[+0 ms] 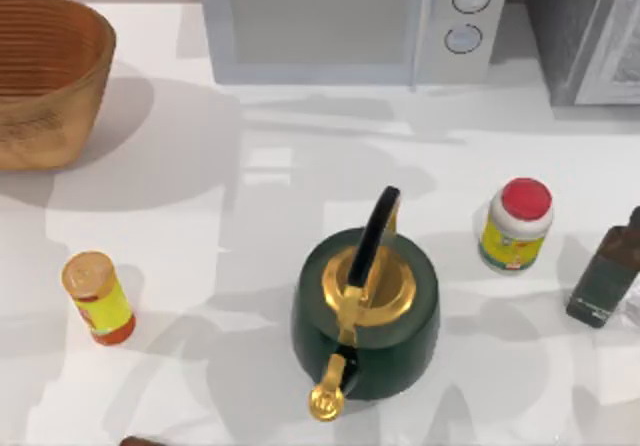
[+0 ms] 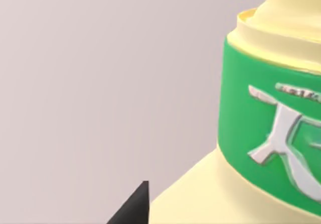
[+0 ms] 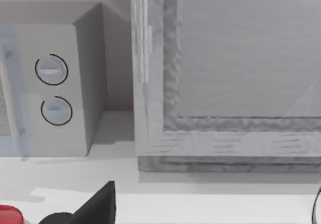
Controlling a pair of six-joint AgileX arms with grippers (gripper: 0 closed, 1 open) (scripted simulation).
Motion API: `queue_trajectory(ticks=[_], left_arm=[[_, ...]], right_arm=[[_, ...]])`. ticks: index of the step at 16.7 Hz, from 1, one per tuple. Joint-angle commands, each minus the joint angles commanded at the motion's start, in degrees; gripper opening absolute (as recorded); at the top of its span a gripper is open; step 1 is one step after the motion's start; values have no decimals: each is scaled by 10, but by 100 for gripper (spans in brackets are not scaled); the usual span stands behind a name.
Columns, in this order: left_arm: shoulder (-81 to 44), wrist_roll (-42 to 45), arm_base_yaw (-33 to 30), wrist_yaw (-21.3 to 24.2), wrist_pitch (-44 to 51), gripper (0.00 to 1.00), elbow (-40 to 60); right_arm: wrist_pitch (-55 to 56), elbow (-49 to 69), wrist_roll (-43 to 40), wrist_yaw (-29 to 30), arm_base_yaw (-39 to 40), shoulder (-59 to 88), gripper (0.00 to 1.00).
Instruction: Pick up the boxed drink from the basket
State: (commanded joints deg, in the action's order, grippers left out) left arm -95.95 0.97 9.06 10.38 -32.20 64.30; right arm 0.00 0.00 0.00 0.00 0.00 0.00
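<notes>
Boxed drink close against the left wrist camera, basket at the table's far left.

From above, the wicker basket (image 1: 45,76) sits at the far-left corner, well apart from the green kettle (image 1: 366,311), the red-lidded jar (image 1: 516,224) and the yellow-labelled bottle (image 1: 97,297). The left wrist view shows the cream boxed drink (image 2: 261,133) with its green band beside one dark fingertip (image 2: 133,209); I cannot tell whether that claw grips it. The right wrist view faces the grey-framed cabinet.

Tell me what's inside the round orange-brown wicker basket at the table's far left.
From the top view, the orange-brown wicker basket shows ribbed inner rings and nothing resting on the visible part. Its floor and left portion are cut off, so I cannot confirm contents.
</notes>
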Motion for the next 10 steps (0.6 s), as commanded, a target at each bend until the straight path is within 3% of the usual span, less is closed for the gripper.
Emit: queue_trajectory(ticks=[5,10], left_arm=[[35,-1,-2,-5,16,0,-32],[213,-3,-20,-24,74,0,-148]], right_arm=[[0,0,0,0,0,0,100],[0,0,0,0,0,0,100]])
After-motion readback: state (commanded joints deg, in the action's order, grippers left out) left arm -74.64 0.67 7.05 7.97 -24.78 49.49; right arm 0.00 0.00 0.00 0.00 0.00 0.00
